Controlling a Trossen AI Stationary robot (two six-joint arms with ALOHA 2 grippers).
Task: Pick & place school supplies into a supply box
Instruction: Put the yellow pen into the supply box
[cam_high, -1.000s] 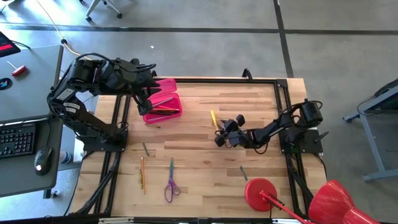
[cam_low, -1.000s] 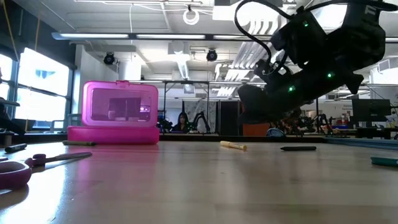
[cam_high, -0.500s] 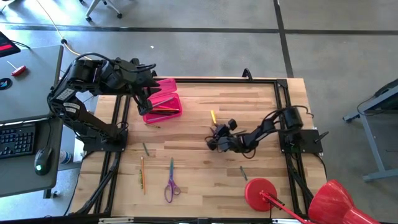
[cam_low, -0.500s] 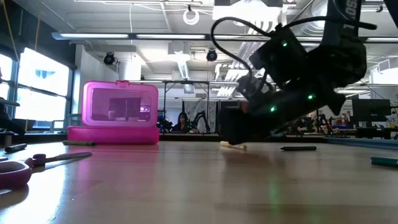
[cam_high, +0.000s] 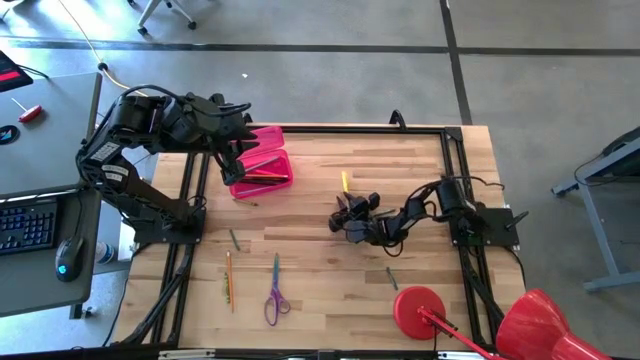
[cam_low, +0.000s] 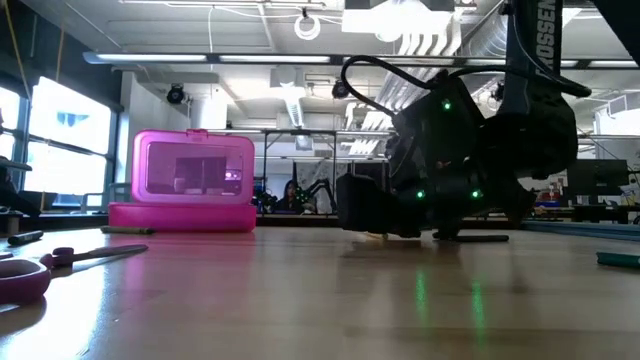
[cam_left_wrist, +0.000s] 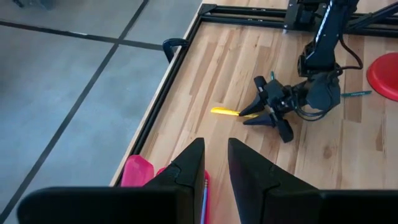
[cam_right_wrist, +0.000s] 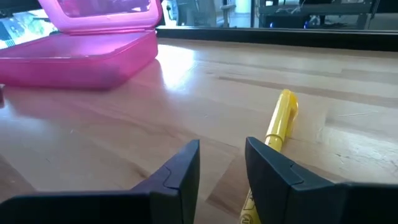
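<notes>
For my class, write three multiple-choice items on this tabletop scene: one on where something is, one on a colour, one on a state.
1. Where is the right gripper?
A. Over the pink box
B. Low on the table at the yellow pen
C. Above the scissors

2. What colour are the handles of the scissors?
A. Purple
B. Green
C. Black

3. In what state is the pink supply box?
A. Shut
B. Upside down
C. Open, lid standing up

Answers:
1 B: the left wrist view shows it down at the yellow pen, its fingers apart at the pen's end.
2 A: the high view shows purple loops.
3 C: the low view shows the lid upright behind the tray.
</notes>
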